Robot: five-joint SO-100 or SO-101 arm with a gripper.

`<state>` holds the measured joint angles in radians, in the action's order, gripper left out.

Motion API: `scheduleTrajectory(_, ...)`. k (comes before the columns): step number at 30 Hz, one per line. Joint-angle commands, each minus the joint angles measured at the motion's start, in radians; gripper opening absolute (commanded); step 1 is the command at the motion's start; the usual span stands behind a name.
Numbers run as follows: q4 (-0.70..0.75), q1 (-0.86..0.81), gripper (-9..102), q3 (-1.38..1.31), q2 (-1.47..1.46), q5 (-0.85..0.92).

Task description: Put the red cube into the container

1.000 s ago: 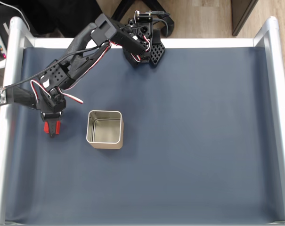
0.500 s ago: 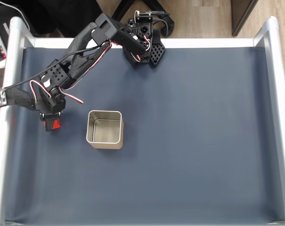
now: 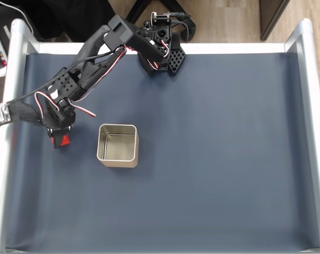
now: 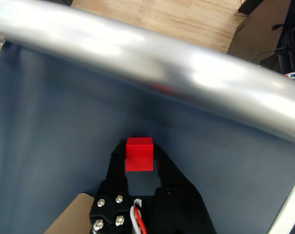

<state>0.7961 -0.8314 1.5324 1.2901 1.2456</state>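
The arm stretches from its base toward the fixed view's left, elbow bent. Its claw (image 4: 139, 163) grips the red cube (image 4: 139, 153), left of the container (image 3: 117, 145) on the bench (image 3: 218, 159).

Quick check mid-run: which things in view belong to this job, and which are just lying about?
Job:
- red cube, held between the jaws of the gripper
- container, open, with nothing visible inside

Lying about:
- metal rail edging the table
- dark furniture on the floor
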Motion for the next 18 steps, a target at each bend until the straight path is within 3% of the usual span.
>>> scheduleTrajectory(1,0.032,0.038,0,-0.015,0.101,0.04)
scheduleTrajectory(18,0.268,0.202,0,-0.123,0.334,0.186)
